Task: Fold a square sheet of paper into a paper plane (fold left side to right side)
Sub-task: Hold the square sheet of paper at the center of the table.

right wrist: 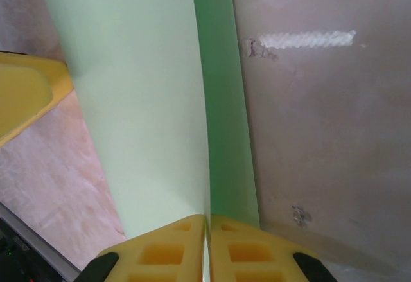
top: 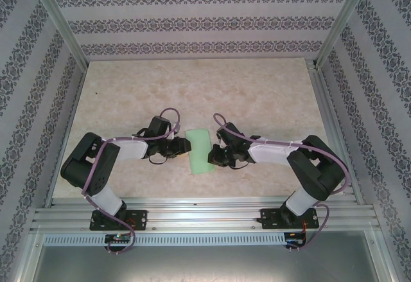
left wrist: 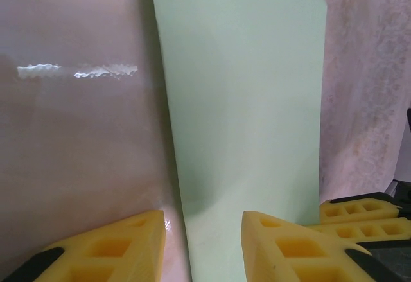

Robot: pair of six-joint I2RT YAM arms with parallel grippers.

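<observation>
Green sheet of paper (top: pixel 199 150) lies between both hands, toward the middle of the surface's (top: pixel 192 83) near edge. Right hand (right wrist: pixel 207 221) is closed, pinching the sheet's edge. Left hand (left wrist: pixel 202 224) is open, its fingers straddling the sheet's left edge.

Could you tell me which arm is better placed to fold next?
Likely the right: the right gripper is shut on an edge of the mint-green paper sheet; the left gripper stands open around it.

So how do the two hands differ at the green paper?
The left hand stands open, fingers apart at the square sheet of paper; the right hand is shut, pinching its edge. The left hand sits at the sheet's left side, the right hand at its right. Both have yellow fingers.
</observation>
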